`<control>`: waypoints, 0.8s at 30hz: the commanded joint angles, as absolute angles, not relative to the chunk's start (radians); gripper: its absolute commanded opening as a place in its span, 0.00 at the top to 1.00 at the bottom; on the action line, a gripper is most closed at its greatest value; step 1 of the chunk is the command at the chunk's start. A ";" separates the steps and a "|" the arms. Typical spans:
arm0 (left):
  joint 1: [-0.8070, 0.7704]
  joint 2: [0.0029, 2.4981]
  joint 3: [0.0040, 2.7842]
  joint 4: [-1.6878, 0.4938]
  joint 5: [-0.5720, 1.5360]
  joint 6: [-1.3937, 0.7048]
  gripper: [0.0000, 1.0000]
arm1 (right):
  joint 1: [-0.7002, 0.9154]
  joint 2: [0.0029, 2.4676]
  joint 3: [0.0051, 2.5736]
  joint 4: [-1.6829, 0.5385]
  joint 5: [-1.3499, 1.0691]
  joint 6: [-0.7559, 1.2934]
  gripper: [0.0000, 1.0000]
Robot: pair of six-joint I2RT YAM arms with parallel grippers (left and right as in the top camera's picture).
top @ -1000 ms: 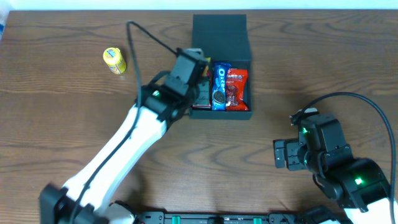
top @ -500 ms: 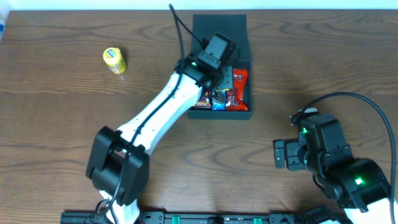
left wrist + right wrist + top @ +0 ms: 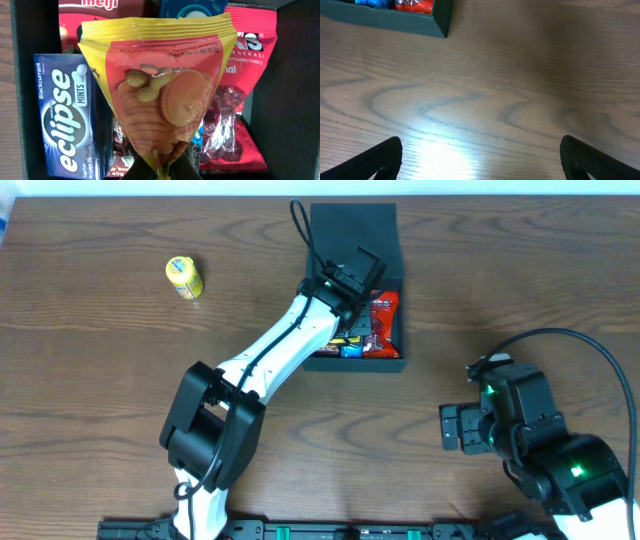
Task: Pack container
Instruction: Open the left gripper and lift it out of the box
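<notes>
One container (image 3: 355, 366), lid flap (image 3: 355, 235) toward far edge

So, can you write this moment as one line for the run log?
left tool: shut on yellow biscuit packet | place: over open container | right tool: open, above table

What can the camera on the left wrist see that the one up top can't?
Only the left wrist view shows the yellow biscuit packet up close, pinched at its bottom by the left gripper, and the words on the blue Eclipse mints box. Only the overhead view shows the small yellow tub out on the table, and the right gripper, open and holding nothing. Both show the dark green container with the red sweets packet inside.
</notes>
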State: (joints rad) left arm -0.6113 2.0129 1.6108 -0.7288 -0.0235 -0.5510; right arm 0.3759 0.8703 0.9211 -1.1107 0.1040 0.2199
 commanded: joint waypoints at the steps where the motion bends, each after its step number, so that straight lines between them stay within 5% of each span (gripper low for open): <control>1: -0.609 2.049 1.628 -0.731 -0.044 -0.561 0.93 | 0.370 0.869 0.923 -1.112 0.104 0.231 0.01; 4: -0.609 2.053 1.628 -0.732 -0.044 -0.561 0.72 | 0.370 0.869 0.923 -1.112 0.104 0.231 0.01; 12: -0.609 2.053 1.628 -0.732 -0.041 -0.553 0.69 | 0.370 0.869 0.923 -1.112 0.104 0.231 0.01; 16: -0.609 2.053 1.634 -0.733 -0.025 -0.553 0.57 | 0.370 0.869 0.923 -1.112 0.104 0.231 0.01; 24: -0.609 2.047 1.718 -0.790 -0.017 -0.510 0.56 | 0.370 0.869 0.923 -1.112 0.104 0.231 0.01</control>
State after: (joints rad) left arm -0.6113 2.0388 1.6562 -0.7692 -0.0254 -0.5385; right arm 0.3759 0.8703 0.9211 -1.1107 0.1043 0.2199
